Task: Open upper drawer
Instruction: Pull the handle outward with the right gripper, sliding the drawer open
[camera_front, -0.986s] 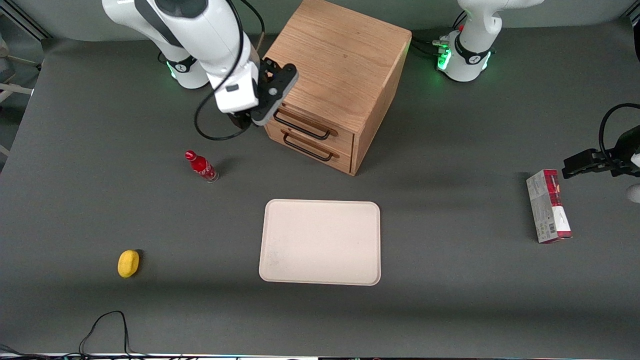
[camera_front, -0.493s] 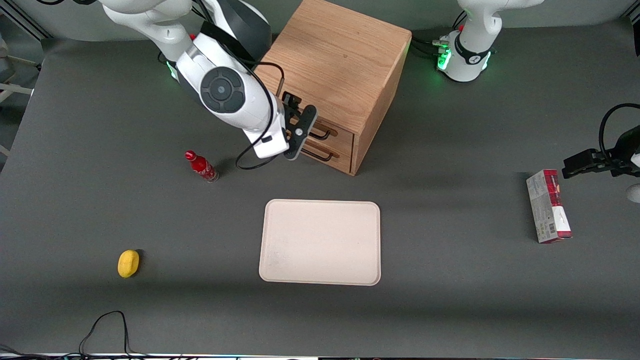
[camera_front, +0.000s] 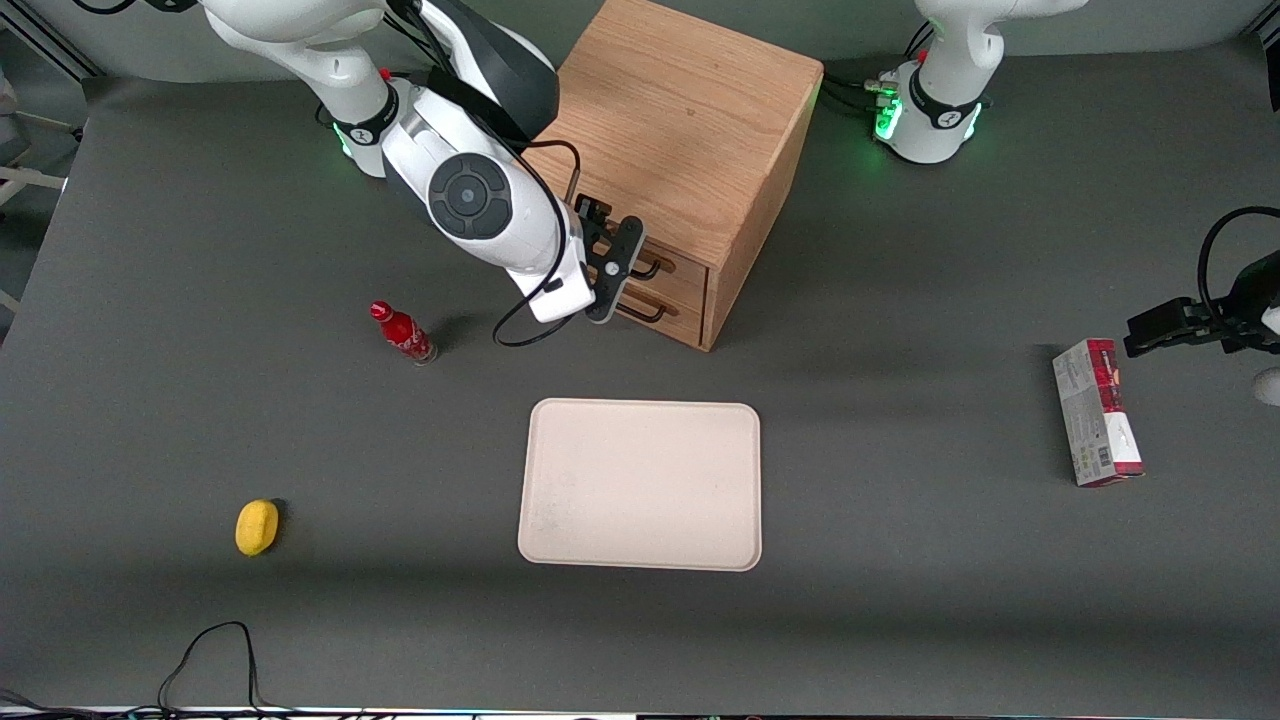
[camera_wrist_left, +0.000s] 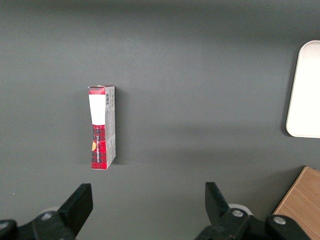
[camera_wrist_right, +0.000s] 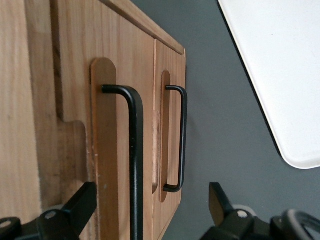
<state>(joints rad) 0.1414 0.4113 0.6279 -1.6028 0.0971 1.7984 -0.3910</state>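
Observation:
The wooden cabinet (camera_front: 680, 120) stands at the back of the table, both drawers shut. The upper drawer (camera_front: 685, 265) has a thin black bar handle (camera_front: 652, 268), mostly covered by my arm in the front view. In the right wrist view the upper drawer's handle (camera_wrist_right: 135, 160) is close and runs between my fingers. The lower drawer's handle (camera_wrist_right: 181, 140) lies beside it, also within the span. My right gripper (camera_front: 622, 263) (camera_wrist_right: 150, 210) is open, right in front of the drawer fronts, its fingers (camera_wrist_right: 80, 200) apart and not touching the bar.
A cream tray (camera_front: 640, 485) (camera_wrist_right: 280, 65) lies nearer the front camera than the cabinet. A red bottle (camera_front: 402, 333) stands beside my arm. A yellow object (camera_front: 257, 526) lies near the front. A red and white box (camera_front: 1097, 412) (camera_wrist_left: 101, 127) lies toward the parked arm's end.
My right gripper has swung from the cabinet's corner to in front of the drawer fronts and turned, so the upper handle now lies between its open fingers. The drawers have not moved.

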